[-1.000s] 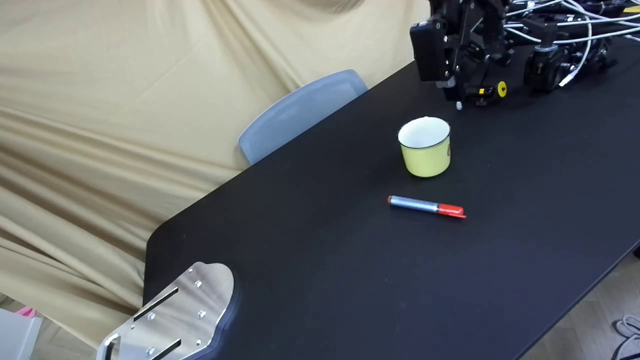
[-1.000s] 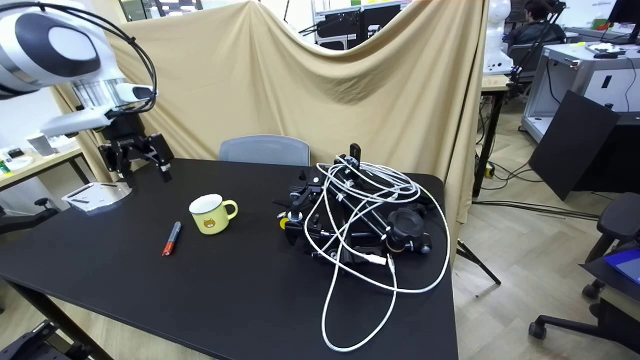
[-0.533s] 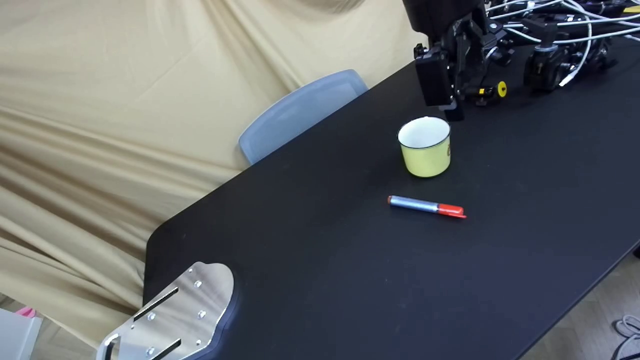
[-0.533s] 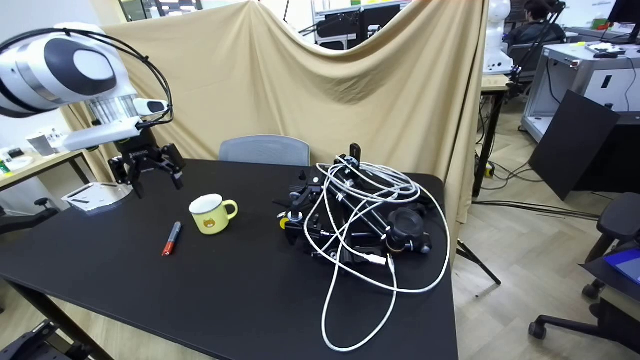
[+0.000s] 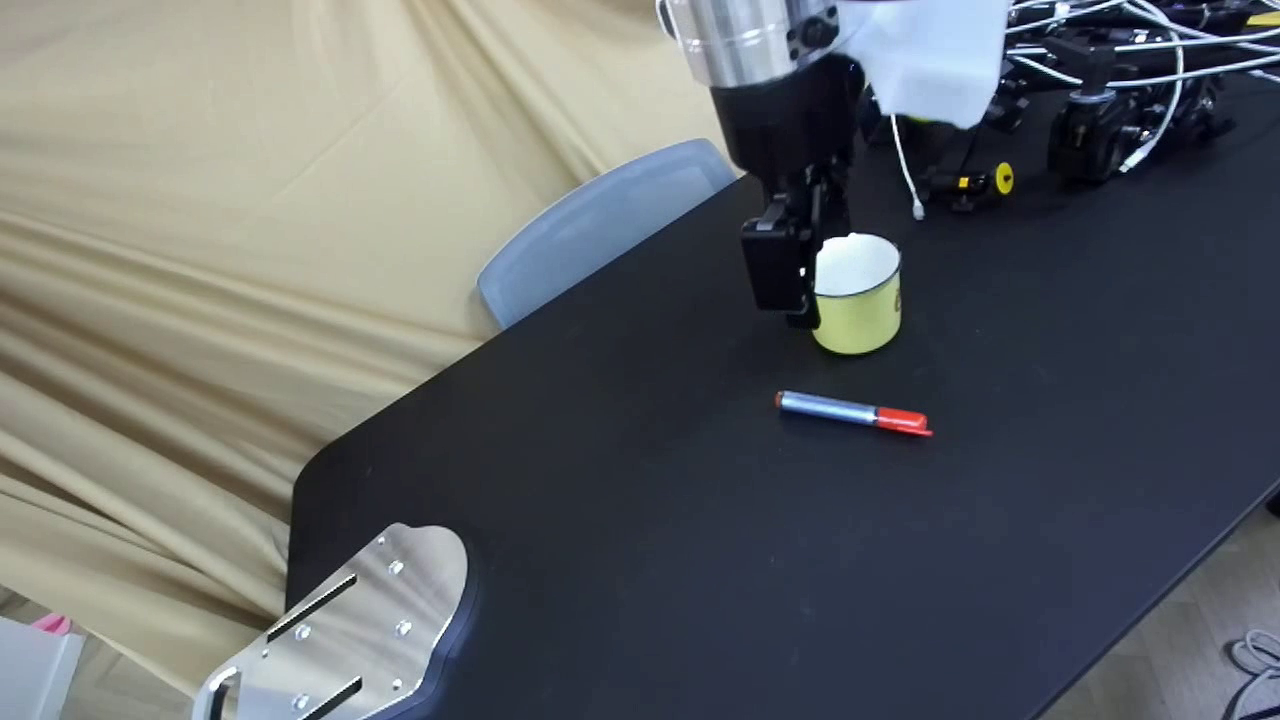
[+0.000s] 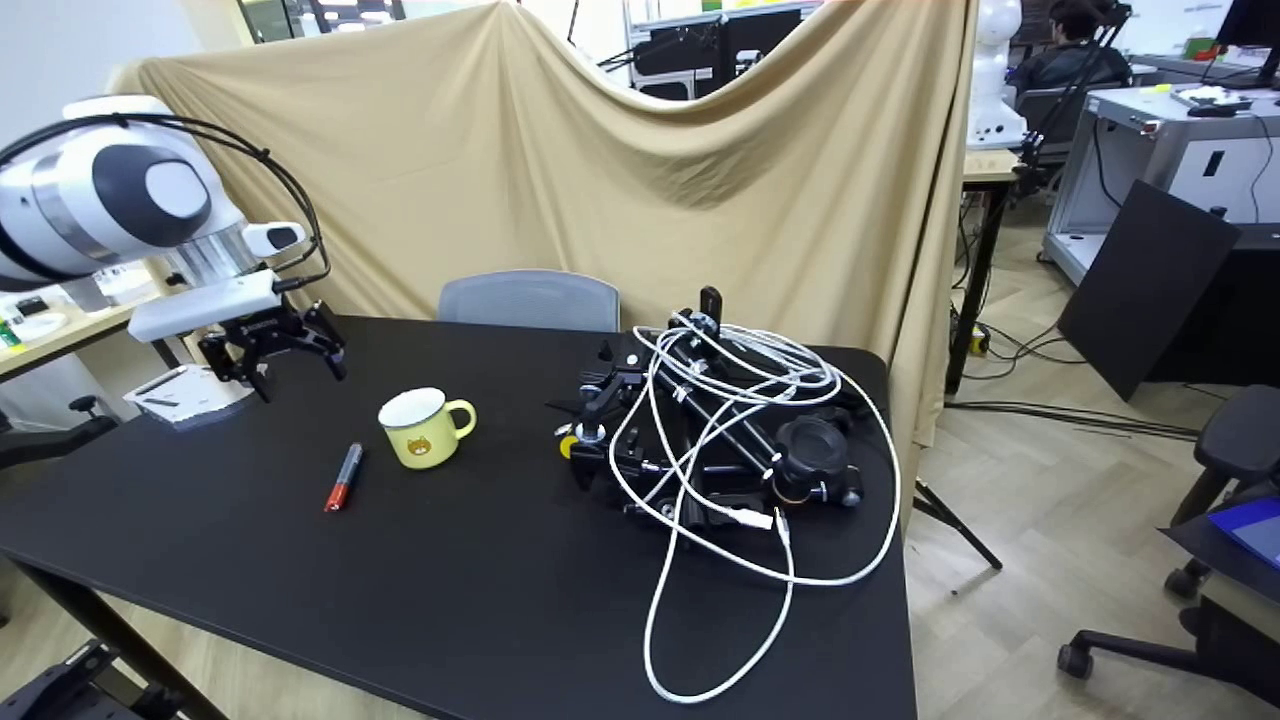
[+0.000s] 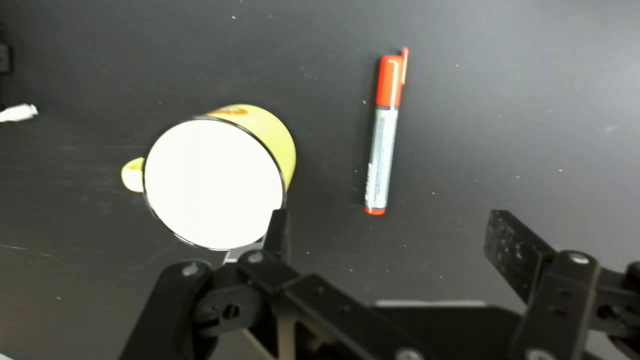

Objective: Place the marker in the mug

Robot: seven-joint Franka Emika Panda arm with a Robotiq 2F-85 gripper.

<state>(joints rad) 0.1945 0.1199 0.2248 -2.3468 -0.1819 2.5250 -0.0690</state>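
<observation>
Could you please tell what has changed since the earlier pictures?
The open gripper has moved lower in both exterior views; in an exterior view it also shifted toward the picture's left and now hides part of the mug. Nothing was taken hold of or let go. The mug and the marker stayed in place.

We see a pale yellow, white-lined, dark-rimmed cylindrical mug (image 6: 426, 429) bearing an orange animal face (image 6: 419, 447), and a slim blue-grey, red-capped marker (image 7: 385, 134).

In both exterior views I look down across the surface (image 6: 540, 590) toward the curtain (image 6: 620, 200); my closer wrist view faces down past the end effector (image 7: 387, 220). All share mug (image 7: 215, 185) and marker (image 7: 382, 155).
</observation>
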